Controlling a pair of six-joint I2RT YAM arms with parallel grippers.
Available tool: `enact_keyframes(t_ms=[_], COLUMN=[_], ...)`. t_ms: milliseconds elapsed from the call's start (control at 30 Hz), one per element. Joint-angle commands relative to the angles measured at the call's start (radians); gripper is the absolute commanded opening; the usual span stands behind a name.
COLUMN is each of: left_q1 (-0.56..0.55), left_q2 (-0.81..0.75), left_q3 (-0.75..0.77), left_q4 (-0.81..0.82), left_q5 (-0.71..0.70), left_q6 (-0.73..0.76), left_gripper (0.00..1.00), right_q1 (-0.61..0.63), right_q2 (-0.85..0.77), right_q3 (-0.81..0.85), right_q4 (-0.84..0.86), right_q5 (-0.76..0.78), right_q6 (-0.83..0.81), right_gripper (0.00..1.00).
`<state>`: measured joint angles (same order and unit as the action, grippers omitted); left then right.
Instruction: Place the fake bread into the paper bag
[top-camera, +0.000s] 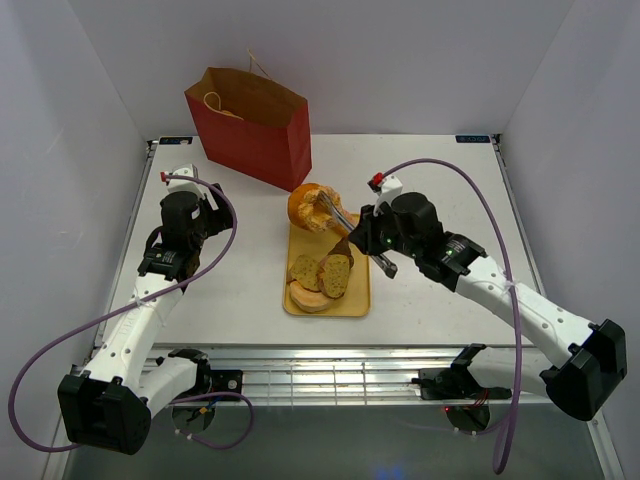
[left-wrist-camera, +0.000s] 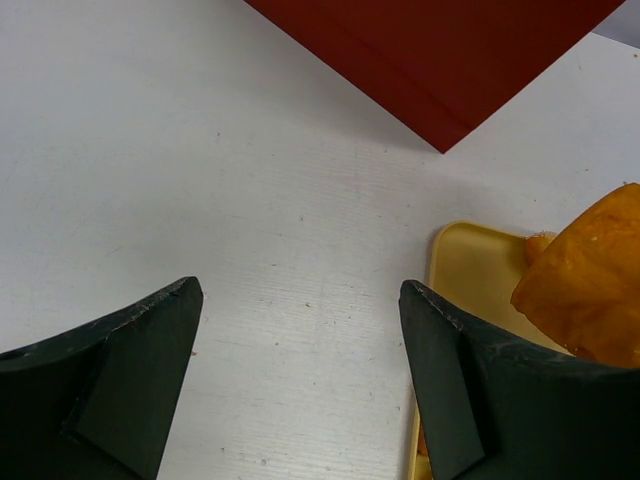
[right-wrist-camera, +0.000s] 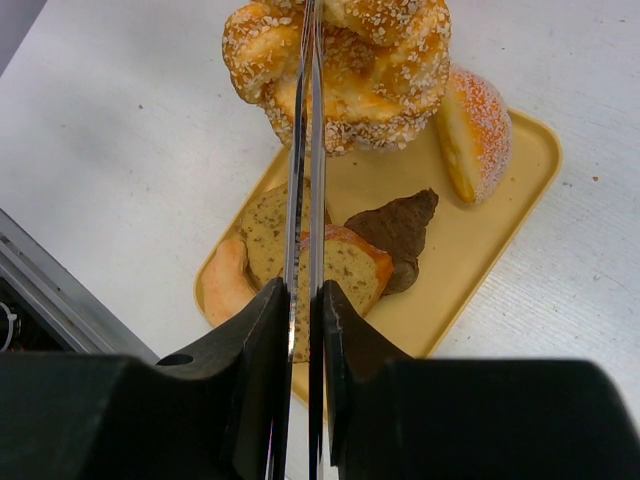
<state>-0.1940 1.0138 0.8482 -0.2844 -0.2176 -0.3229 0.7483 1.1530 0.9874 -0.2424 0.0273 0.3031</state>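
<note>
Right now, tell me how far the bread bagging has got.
Done: nothing shows inside the tall red paper bag. In hand: the right gripper is shut on metal tongs that hold a seeded golden twisted roll over the flat yellow tray. Left: an orange sugared bun, a dark brown piece, speckled slices; the left gripper is open, empty.

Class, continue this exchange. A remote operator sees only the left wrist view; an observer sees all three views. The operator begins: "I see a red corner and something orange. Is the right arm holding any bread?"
Observer: Yes. The right gripper is shut on metal tongs that hold a seeded twisted roll.
Operator: Is any bread on the tray?
Observer: Yes. Tan speckled slices, a dark brown piece and an orange bun lie on the yellow tray.
Operator: Is that red corner the bag?
Observer: Yes. The paper bag stands upright beyond the tray, its mouth open upward.
</note>
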Motion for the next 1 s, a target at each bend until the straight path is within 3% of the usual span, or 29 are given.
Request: enact_keyframes(t_ms=[0, 467, 967], left_q1=[-0.005, -0.005, -0.004], left_q2=[-0.011, -0.007, 0.000], left_q3=[0.012, 0.012, 0.014], left_q4=[0.008, 0.007, 0.007], left_q5=[-0.002, -0.011, -0.003], left_q6=[-0.005, -0.004, -0.005], left_gripper=[0.90, 0.90, 0.90], right_q1=[0.003, 0.003, 0.003], right_q2=[-0.039, 0.045, 0.273], right_q3=[0.062, 0.252, 0.592], right_q4=[0.028, 0.058, 0.206], right_q5=[0.013, 0.020, 0.056], right_q6=[-0.019, -0.064, -0.144], right_gripper=[0.08, 0.08, 0.08])
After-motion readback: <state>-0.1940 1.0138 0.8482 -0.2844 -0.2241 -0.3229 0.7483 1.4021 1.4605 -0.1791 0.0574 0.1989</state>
